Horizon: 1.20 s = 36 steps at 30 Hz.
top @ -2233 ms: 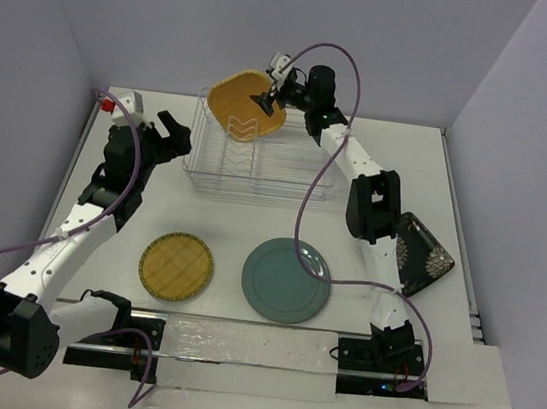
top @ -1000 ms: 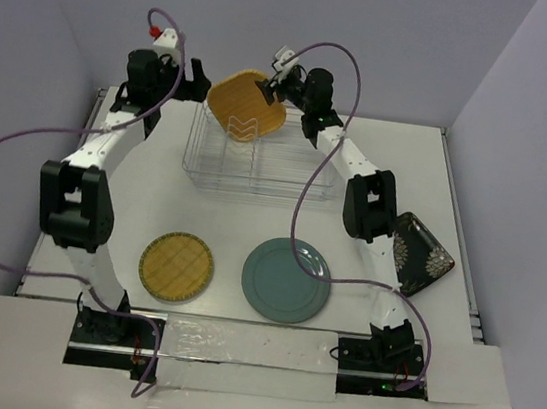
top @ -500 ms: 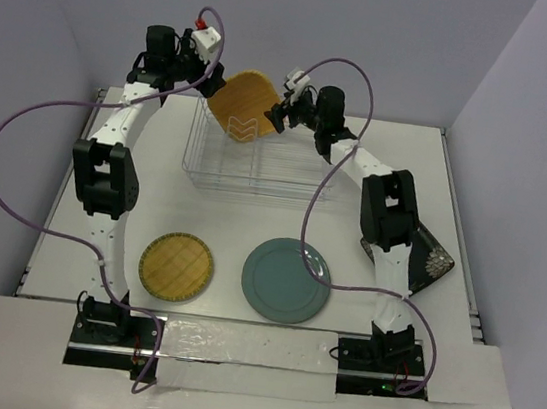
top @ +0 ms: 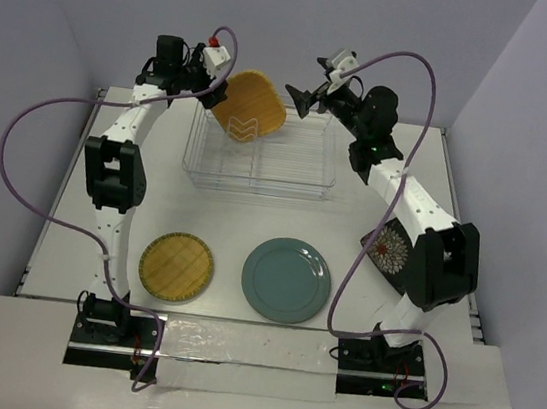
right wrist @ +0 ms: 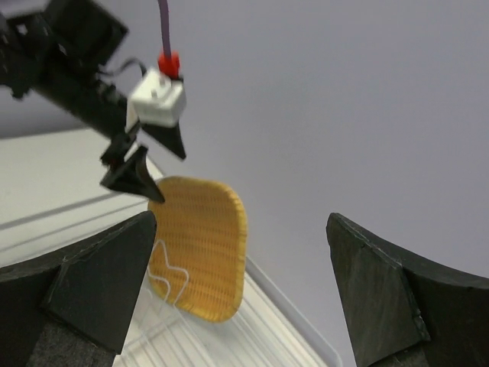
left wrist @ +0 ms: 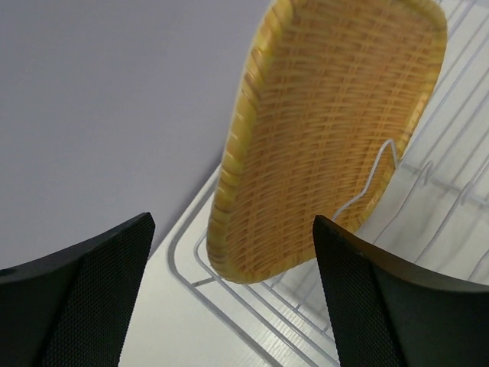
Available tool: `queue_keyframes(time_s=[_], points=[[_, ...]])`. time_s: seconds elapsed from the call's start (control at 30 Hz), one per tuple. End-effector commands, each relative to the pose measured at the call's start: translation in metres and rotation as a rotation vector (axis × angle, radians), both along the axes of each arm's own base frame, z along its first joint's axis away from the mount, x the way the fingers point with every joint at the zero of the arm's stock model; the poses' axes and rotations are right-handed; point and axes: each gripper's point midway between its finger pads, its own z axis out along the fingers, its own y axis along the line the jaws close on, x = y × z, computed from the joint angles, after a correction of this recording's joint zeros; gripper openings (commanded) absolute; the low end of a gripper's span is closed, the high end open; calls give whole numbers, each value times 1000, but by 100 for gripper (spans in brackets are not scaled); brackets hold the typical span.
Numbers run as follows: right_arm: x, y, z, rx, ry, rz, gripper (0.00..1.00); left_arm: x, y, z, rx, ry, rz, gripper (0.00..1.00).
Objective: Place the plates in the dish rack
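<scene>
L gripper (top: 211, 77) & R gripper (top: 302, 100) are both gaping wide, gripping nothing, flanking 1 orange-tan plate (top: 249, 107), which is leaning among the dividers at the back-left of the 1 dish rack (top: 288, 171). 3 others are lying flat on the white table (top: 222, 213): yellow plate (top: 177, 266), teal plate (top: 287, 280), dark floral plate (top: 393, 251), partly under the R arm. Lavender walls are enclosing the table.

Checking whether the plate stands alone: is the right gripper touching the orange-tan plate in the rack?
Apart. The right wrist view shows the orange-tan plate well beyond the open right gripper, with a clear gap.
</scene>
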Motion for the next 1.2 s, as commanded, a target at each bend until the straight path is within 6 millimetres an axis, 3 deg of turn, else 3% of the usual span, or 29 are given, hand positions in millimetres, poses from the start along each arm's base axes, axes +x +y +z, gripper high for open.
queue_keyframes(time_s=[0.0,0.17,0.4,0.47,0.53,0.6,0.63,0.93,1.17], points=[[-11,-10,5,20,-27,-31,100,8,-10,-25,51,-2,-7,90],[-26,-6,7,24,-34,6,100,13,-9,-35,43,5,7,76],[-28,-6,3,8,-36,-14,100,6,-3,-28,85,-15,-4,55],[-28,-5,3,2,-36,-13,100,3,-3,-17,103,-37,-16,49],[-28,-6,2,-1,-37,-16,100,2,-1,-10,110,-51,-14,40],[-28,-7,2,-1,-37,-21,100,2,0,-1,115,-71,-9,16],[-29,-7,1,-2,-36,-21,100,1,1,6,119,-86,-9,12],[-32,-10,-4,-14,-38,-36,100,-7,-17,30,246,-183,-34,1],[-31,-10,-14,-30,-24,-38,100,-16,-27,63,346,-261,-18,0]])
